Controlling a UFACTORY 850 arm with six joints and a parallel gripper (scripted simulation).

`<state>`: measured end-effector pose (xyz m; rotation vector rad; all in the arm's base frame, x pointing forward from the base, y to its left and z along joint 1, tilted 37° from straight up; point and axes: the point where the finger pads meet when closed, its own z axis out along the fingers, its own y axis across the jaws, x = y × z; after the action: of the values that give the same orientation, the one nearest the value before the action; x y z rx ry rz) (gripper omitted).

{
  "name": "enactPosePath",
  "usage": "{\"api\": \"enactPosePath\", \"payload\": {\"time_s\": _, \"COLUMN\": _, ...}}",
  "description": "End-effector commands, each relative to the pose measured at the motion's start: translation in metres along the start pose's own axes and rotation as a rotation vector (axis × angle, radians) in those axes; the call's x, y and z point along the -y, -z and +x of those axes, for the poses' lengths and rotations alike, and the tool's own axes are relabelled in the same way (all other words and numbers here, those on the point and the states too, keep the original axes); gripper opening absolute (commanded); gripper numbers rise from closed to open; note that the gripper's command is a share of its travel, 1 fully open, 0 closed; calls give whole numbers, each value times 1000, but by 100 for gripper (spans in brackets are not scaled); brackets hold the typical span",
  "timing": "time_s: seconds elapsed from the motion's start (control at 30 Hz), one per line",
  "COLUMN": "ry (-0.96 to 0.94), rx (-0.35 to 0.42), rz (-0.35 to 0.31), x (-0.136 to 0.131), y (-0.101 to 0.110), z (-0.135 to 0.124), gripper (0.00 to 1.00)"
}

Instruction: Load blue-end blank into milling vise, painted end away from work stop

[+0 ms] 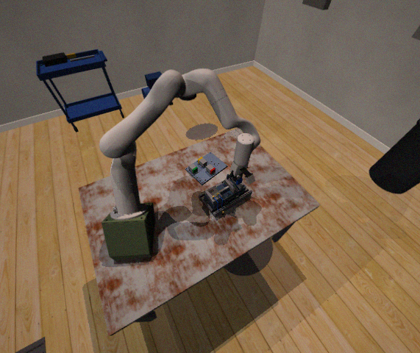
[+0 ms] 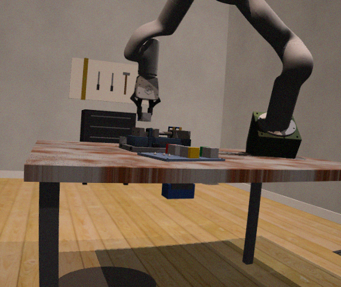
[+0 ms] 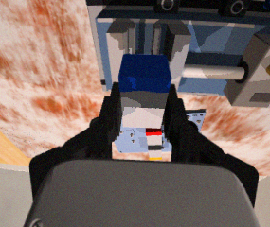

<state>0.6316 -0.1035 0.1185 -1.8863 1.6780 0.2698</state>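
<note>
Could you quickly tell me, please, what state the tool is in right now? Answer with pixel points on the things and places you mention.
Tool (image 1: 240,178) (image 2: 144,113) (image 3: 143,95): closed on the blue-ended blank (image 2: 144,116) (image 3: 145,76), held above the vise (image 1: 223,197) (image 2: 161,141) (image 3: 210,40).
</note>
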Motion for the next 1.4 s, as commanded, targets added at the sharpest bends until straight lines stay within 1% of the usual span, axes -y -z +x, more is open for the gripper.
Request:
{"api": "enactPosePath", "payload": {"time_s": 0.0, "ry": 0, "rx": -1, "rz": 1, "x": 4, "y": 1, "z": 5, "gripper": 0}}
{"api": "enactPosePath", "payload": {"time_s": 0.13, "ry": 0, "rx": 0, "rz": 1, "x": 7, "y": 0, "z": 9, "gripper": 0}}
{"api": "enactPosePath", "payload": {"time_s": 0.37, "ry": 0, "rx": 0, "rz": 1, "x": 7, "y": 0, "z": 9, "gripper": 0}}
{"api": "enactPosePath", "payload": {"time_s": 0.7, "ry": 0, "rx": -1, "rz": 1, "x": 2, "y": 1, "z": 2, "gripper": 0}}
{"api": "enactPosePath", "payload": {"time_s": 1.37, "ry": 0, "rx": -1, "rz": 1, "x": 0, "y": 1, "z": -2, "gripper": 0}}
